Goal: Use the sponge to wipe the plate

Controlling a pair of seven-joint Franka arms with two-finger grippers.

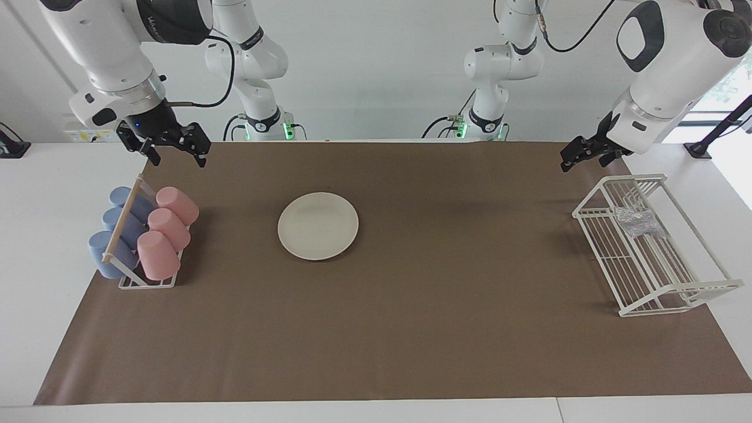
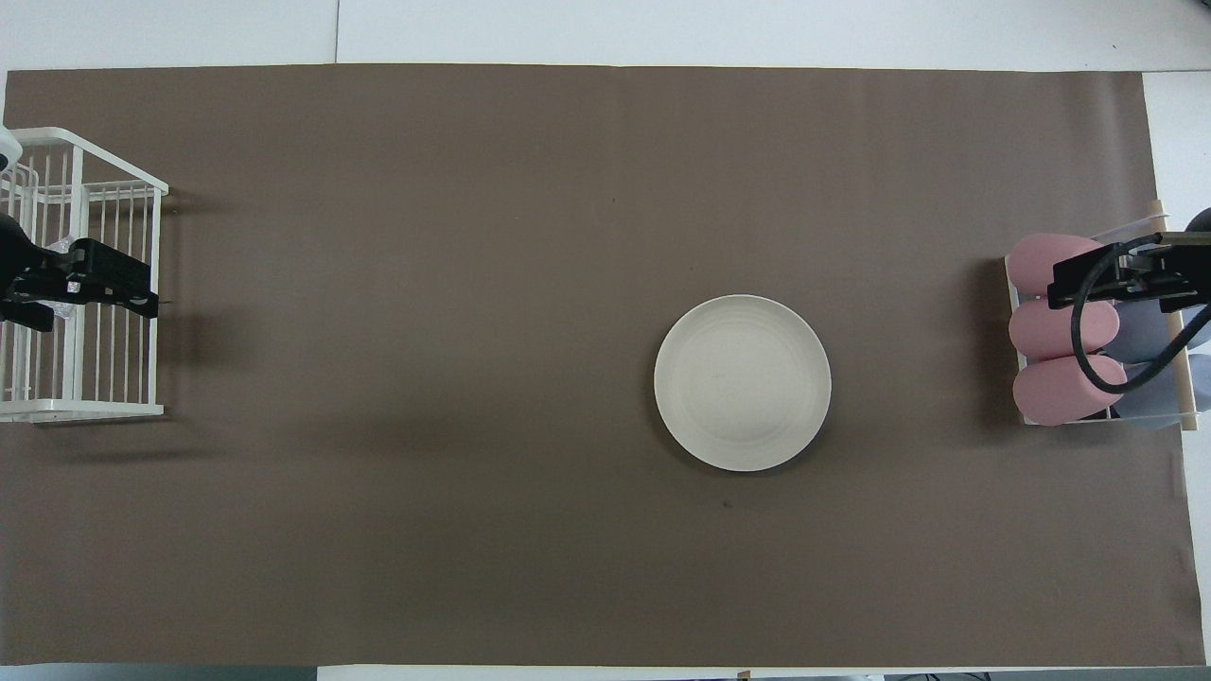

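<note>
plate (image 1: 318, 225): I see it flat on the tabletop, mid-mat
sponge (image 1: 639, 222): in the wire rack (image 1: 702, 289), left arm's end
left gripper (image 1: 578, 156): fingers released, above rack
right gripper (image 1: 174, 152): fingers released, waiting above cups (image 1: 167, 233)

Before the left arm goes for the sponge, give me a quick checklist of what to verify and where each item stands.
1. Sponge lies free in the white wire rack, nothing on top of it: ok.
2. Left pincer open and empty: ok.
3. Left pincer lined up over the sponge: not ok; in the facing view it hangs high, above the rack's end toward the robots.
4. Plate flat on the brown mat, nothing on it: ok.
5. Right pincer away from the plate, waiting open above the cup rack: ok.
</note>
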